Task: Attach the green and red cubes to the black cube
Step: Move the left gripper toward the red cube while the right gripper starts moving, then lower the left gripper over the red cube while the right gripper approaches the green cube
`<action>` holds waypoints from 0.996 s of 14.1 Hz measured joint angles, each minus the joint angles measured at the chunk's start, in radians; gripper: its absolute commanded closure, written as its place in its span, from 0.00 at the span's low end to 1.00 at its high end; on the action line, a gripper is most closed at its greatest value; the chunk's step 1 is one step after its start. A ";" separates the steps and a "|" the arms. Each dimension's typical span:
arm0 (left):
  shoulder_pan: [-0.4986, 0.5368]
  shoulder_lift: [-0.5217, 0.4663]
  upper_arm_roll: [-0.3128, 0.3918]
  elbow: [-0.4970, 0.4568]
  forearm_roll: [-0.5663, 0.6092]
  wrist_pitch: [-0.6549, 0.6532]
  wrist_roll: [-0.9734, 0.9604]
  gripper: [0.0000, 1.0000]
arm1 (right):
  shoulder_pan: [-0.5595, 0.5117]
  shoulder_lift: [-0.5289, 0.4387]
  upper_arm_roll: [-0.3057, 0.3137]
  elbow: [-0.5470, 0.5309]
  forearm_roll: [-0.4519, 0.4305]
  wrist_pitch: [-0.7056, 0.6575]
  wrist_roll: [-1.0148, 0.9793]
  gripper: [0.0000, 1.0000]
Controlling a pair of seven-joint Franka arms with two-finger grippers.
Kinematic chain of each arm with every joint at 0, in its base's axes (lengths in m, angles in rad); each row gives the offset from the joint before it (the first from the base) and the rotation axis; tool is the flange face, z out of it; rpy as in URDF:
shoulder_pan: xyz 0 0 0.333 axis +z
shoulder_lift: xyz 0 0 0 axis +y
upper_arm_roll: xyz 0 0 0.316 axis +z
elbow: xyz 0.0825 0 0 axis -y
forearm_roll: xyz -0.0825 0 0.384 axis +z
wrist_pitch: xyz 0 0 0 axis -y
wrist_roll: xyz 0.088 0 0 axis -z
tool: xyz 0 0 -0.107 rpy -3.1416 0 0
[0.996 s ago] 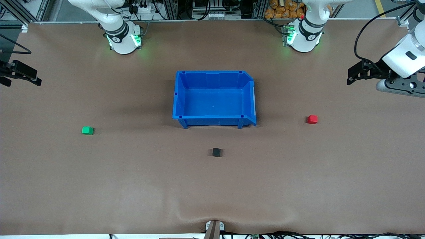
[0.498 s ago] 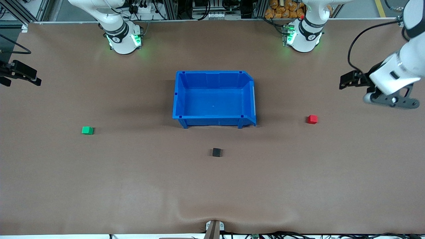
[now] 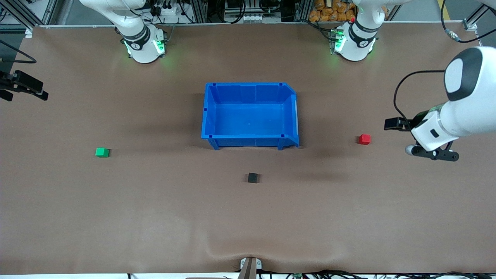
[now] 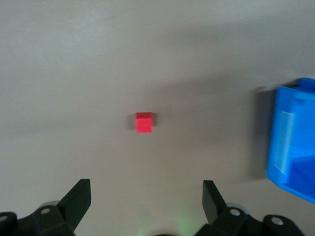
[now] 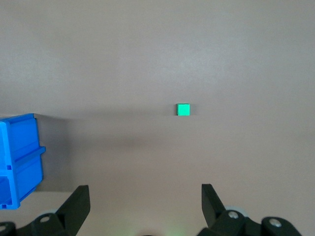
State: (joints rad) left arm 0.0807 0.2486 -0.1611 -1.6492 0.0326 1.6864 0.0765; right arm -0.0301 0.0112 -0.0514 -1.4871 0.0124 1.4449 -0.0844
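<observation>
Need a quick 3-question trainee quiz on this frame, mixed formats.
1. True or false: the red cube touches the black cube.
2. Which is nearest the front camera? A green cube B black cube C blue bin
3. Fill in: the left gripper has its fingers ____ and holds nothing.

Key: 1 false, they lie well apart. 2 B. 3 open.

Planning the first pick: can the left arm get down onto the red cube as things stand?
Probably yes. The left gripper is open over bare table toward its own end, close to the red cube. The cube sits alone, well clear of the blue bin, so nothing blocks it.
</observation>
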 measured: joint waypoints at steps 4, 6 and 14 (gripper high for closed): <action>0.002 0.013 -0.002 -0.110 0.013 0.126 0.000 0.00 | 0.000 0.008 0.000 0.000 0.000 0.001 0.000 0.00; -0.003 0.020 -0.005 -0.141 0.014 0.157 0.000 0.00 | 0.000 0.009 0.000 0.000 0.000 0.000 0.000 0.00; -0.026 -0.012 -0.008 -0.133 0.017 0.133 -0.039 0.00 | -0.028 0.076 -0.006 -0.001 -0.003 -0.015 -0.001 0.00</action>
State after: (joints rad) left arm 0.0545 0.2366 -0.1688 -1.7825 0.0493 1.8193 0.0378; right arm -0.0585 0.0874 -0.0573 -1.4882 0.0094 1.4303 -0.0851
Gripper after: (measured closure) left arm 0.000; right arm 0.000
